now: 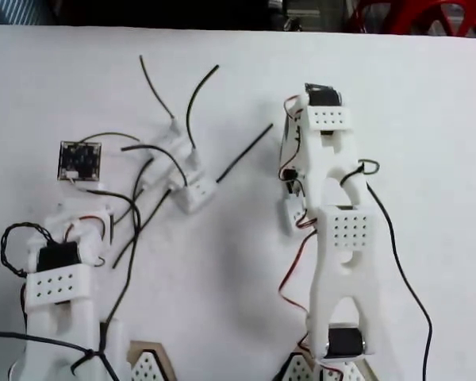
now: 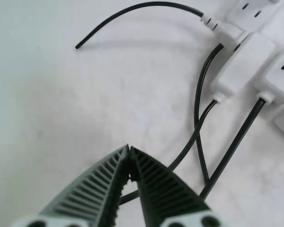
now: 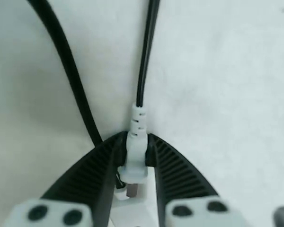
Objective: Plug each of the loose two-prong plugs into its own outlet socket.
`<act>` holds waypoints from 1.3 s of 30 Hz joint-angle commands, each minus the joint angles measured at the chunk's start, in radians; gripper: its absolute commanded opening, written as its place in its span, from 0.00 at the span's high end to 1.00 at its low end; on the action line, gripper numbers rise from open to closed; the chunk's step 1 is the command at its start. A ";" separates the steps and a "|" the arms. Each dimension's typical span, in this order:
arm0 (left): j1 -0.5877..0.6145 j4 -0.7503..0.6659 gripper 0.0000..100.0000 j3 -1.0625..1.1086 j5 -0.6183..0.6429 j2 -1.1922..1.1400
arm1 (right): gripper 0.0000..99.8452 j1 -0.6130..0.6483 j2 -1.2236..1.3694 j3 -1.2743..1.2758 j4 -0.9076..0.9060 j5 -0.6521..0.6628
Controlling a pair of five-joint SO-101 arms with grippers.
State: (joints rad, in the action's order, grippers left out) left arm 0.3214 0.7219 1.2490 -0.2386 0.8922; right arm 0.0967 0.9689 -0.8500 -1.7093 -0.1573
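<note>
So the plug (image 3: 135,158) in play is a small white moulded two-prong piece with a thin black cord (image 3: 145,56) running off its ribbed neck. It looks light and rigid with smooth plastic sides, so it could probably slip or twist if pinched off-centre. The cord looks springy rather than limp and may tug it sideways a bit. The prongs are probably the only part that minds rough treatment. The best hold would be across the flat sides of the body, not on the neck or the cord.

The right gripper (image 3: 135,139) is clamped on that plug, one finger on either side of the narrow part just below the ribs, with the cord leading straight away from it. A white block (image 3: 132,208) sits right under the plug and may be a socket. Whether the prongs are in it can't be made out.

The left gripper (image 2: 129,156) is closed on nothing, tips touching and hanging over bare desk (image 1: 412,95). The other plugs and sockets (image 2: 236,71) lie near it in a bunch, with cords crossing between. In the high view that bunch (image 1: 182,171) lies well apart from the right arm (image 1: 333,230).
</note>
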 commanded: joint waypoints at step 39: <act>-0.025 -0.049 0.98 -0.005 -0.012 0.031 | 0.98 0.524 -1.477 1.409 0.618 0.178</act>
State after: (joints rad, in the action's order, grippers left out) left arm 0.3214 0.7127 1.2490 -0.2417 0.8922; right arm 0.6107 -0.4166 0.4925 -1.1968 -0.0207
